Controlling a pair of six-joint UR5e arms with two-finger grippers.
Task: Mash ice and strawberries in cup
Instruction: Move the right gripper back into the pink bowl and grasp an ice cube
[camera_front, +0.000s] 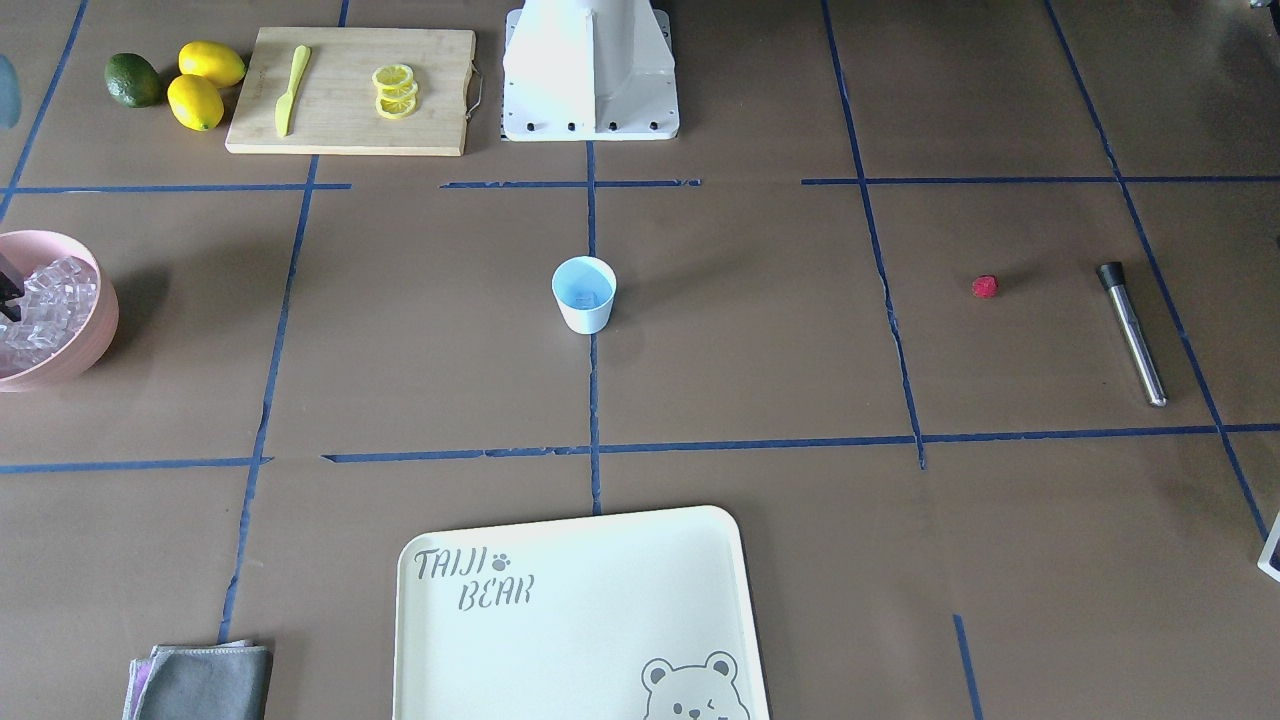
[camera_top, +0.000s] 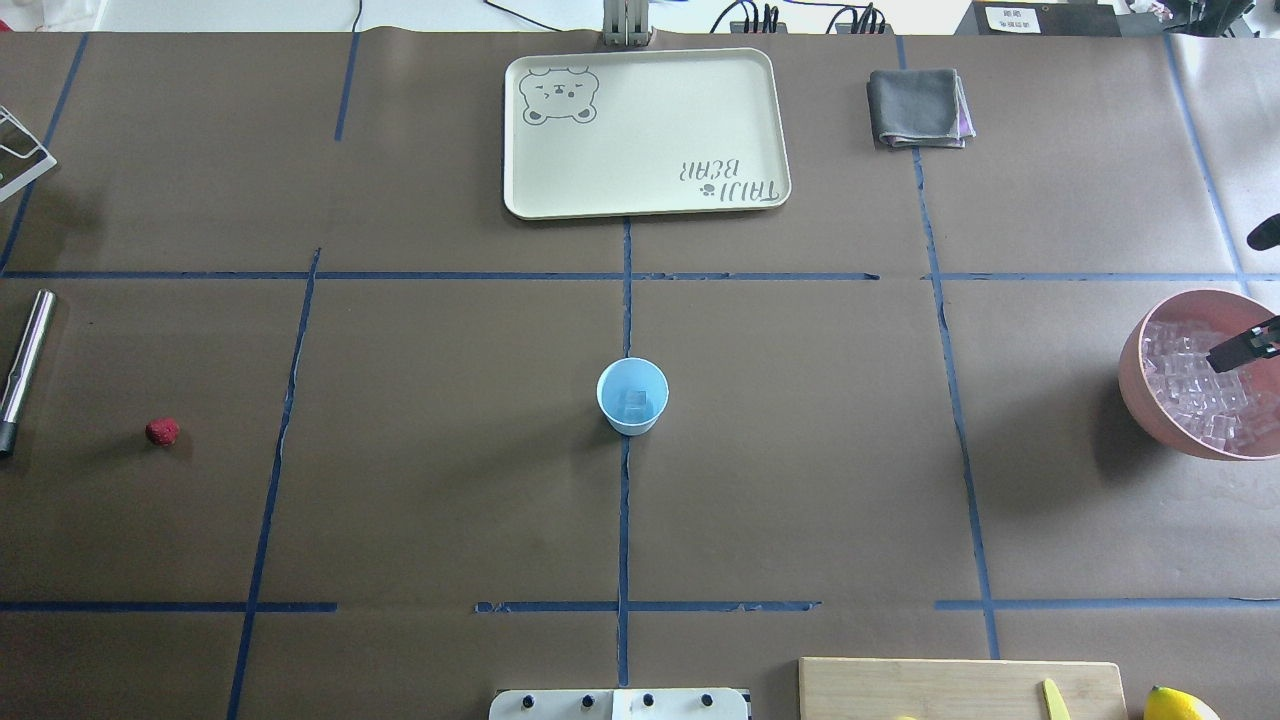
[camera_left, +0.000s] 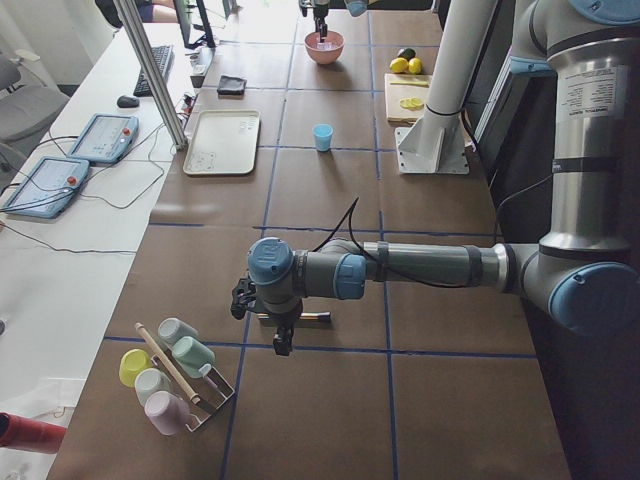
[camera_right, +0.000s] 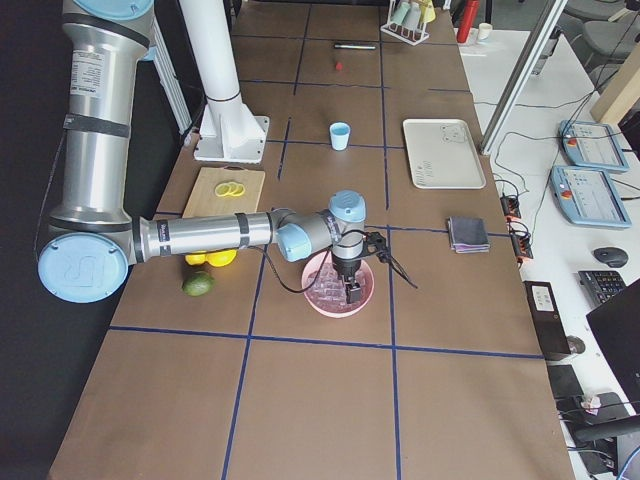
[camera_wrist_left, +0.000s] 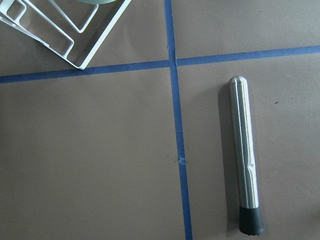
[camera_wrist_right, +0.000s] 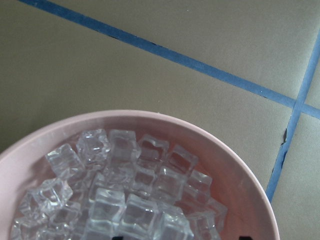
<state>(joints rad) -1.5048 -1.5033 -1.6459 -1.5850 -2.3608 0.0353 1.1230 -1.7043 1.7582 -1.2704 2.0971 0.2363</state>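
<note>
- Far left edge: a white wire rack (camera_top: 22, 152) sits at the table's end. In the left side view it holds pastel cups lying on their sides.
- The left gripper (camera_left: 283, 343) hangs over the table near the rack. Its fingers are spread wide.
- A steel muddler (camera_top: 22, 360) with a black tip lies flat on the brown table, just below that gripper.
- The strawberry (camera_top: 162, 431), one small red piece, lies alone on the table right of the muddler and well apart from the cup.
- Centre, far side: a cream tray (camera_top: 640, 130) printed "TAIJI BEAR", with a paw print and a bear face.
- Centre: the cup (camera_top: 632, 396) stands upright on a blue tape line, with one clear cube inside it.
- A folded grey cloth (camera_top: 918, 108) lies right of the tray.
- Near edge, right of centre: a wooden board (camera_top: 960, 690) with a yellow-green knife (camera_top: 1052, 700), and a lemon (camera_top: 1180, 705) beside it.
- Far right: a pink bowl (camera_top: 1135, 370) is heaped with ice (camera_top: 1200, 400).
- The right gripper (camera_right: 352, 292) hangs over the bowl, fingers spread wide above the ice and holding nothing.
</note>
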